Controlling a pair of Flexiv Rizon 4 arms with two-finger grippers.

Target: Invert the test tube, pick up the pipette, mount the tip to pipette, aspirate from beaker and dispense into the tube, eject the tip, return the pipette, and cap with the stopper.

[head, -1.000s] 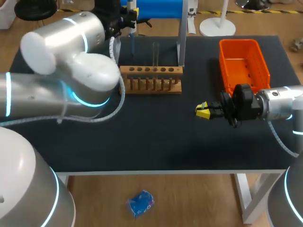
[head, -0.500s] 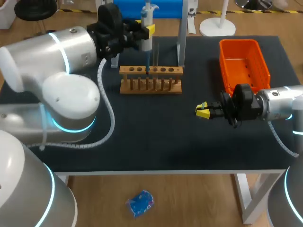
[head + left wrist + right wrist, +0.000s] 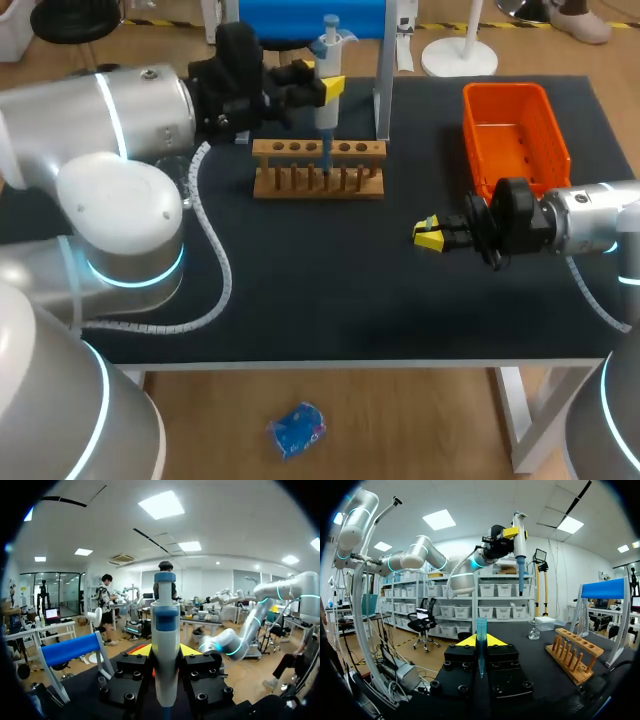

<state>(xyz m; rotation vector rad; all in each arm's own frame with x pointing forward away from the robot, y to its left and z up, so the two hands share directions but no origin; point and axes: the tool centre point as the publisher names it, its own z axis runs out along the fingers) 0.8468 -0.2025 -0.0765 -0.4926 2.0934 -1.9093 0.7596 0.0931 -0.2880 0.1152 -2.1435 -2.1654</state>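
Pipette (image 3: 327, 112), white plastic, clamped in left gripper (image 3: 328, 90) over wooden rack (image 3: 318, 168), dark matte table (image 3: 330, 300); right gripper (image 3: 428, 236) seemingly pinches blue tip (image 3: 481, 630).

Head view count: two arms, left arm (image 3: 120, 115) at the upper left and right arm (image 3: 590, 220) at the right edge, with two grippers, left gripper (image 3: 328, 90) at top centre and right gripper (image 3: 428, 234) right of centre. There's one pipette (image 3: 327, 50) in the left gripper, and on the table one wooden rack (image 3: 318, 170) (can't count its holes, the pipette covers some), one orange bin (image 3: 515, 140) at the upper right and one blue-topped stand (image 3: 383, 70). The right wrist view adds one blue tip (image 3: 481, 630) and one glass beaker (image 3: 534, 630).
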